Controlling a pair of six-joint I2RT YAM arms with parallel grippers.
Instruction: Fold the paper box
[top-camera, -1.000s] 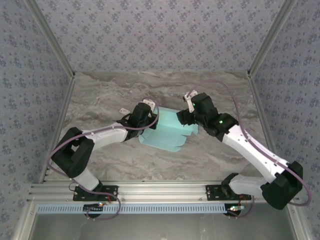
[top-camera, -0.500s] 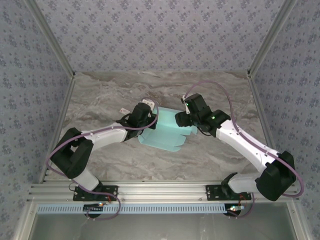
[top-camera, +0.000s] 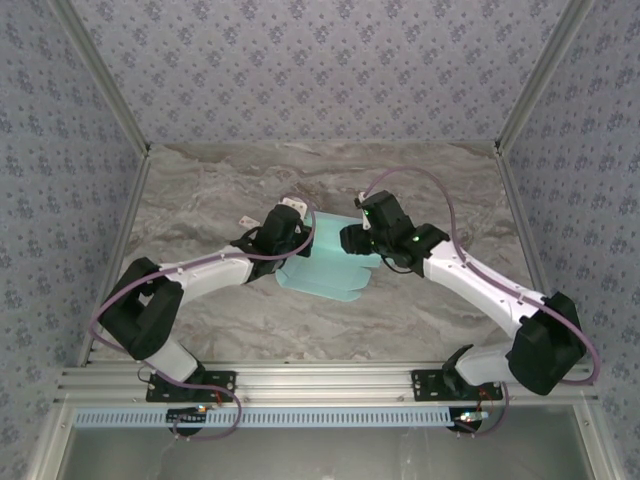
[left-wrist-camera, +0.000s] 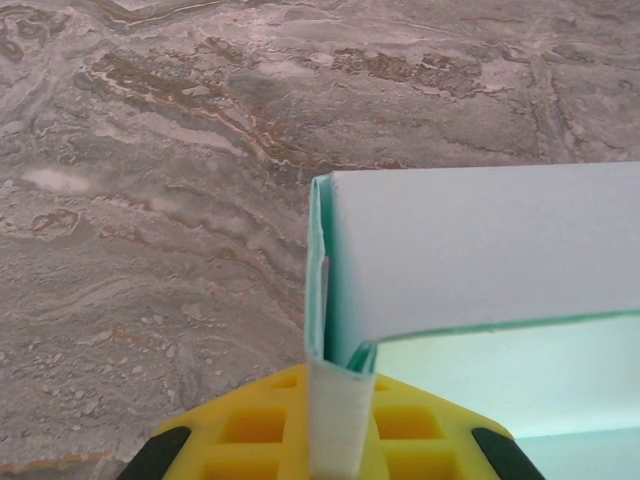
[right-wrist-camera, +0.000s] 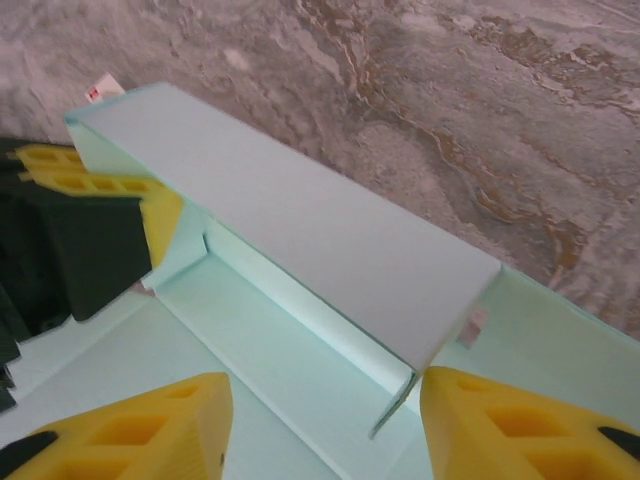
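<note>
Your light blue thin cardboard paper box (top-camera: 335, 275) lies half-formed near the middle of the grey marbled worktop (top-camera: 220, 190), its base panel flat and one long wall folded upright along the far side.

At the box's left end, your left gripper (top-camera: 302, 245) is clenched on the box. The left wrist view shows a narrow folded corner strip of the box (left-wrist-camera: 480, 250) pinched between the yellow fingers (left-wrist-camera: 250, 425) of the gripper (left-wrist-camera: 335, 425), with the upright wall running away from that corner.

At the box's right end, your right gripper (top-camera: 349, 240) is released. In the right wrist view, its two yellow fingers (right-wrist-camera: 150, 430) stand well apart above the base panel, just in front of the upright wall (right-wrist-camera: 290, 220). You cannot tell from these views whether they touch the cardboard.

A tiny white tag (right-wrist-camera: 100, 88) sits on the worktop just beyond the box's far left corner.
</note>
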